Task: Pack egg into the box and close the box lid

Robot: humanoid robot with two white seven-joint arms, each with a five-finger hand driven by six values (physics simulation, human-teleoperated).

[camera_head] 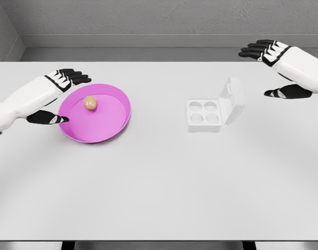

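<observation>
A tan egg [90, 103] lies in a shallow magenta plate [117, 122] left of the table's middle. My left hand [62, 96] hovers at the plate's left rim, fingers spread, thumb low by the rim, holding nothing. A white egg box [204, 115] with several round cups stands right of centre, its lid [233, 100] tilted up and open on the right side. Further right and farther back, my right hand [270, 67] hangs in the air with relaxed fingers and is apart from the box.
The white table [159, 182] spreads wide in front of the plate and box. A grey wall and floor strip run behind the far edge.
</observation>
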